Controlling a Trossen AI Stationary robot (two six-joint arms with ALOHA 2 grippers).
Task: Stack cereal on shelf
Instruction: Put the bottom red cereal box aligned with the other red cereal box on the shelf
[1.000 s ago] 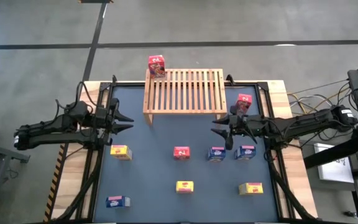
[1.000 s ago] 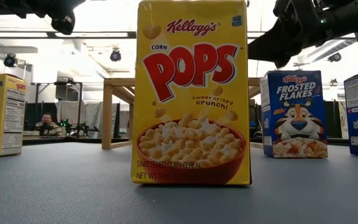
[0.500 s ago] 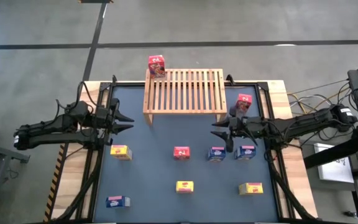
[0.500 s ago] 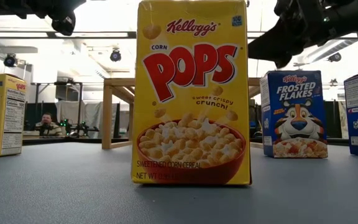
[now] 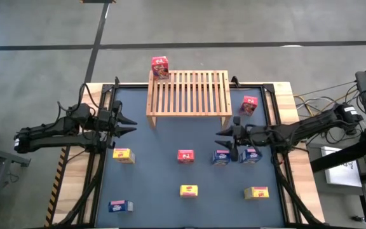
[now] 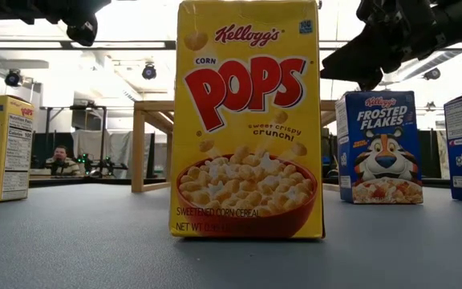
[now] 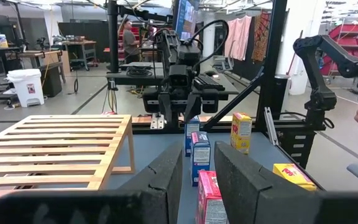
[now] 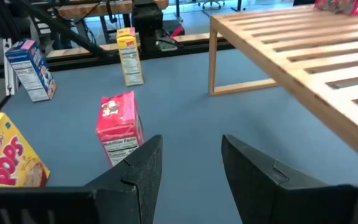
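The right gripper [image 5: 224, 138] is seen parted and empty above a blue Frosted Flakes box [image 5: 220, 157]. The left gripper [image 5: 129, 123], narrowly parted, is poised empty beside the wooden shelf [image 5: 188, 93].

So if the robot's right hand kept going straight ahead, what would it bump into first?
Probably the red cereal box: in the right wrist view it stands just ahead of the open right hand, a little off to one side, so it might slip past.

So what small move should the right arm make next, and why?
Probably lower the right gripper onto the blue box just beneath it. Its fingers are apart and empty, and only one red box sits on the shelf.
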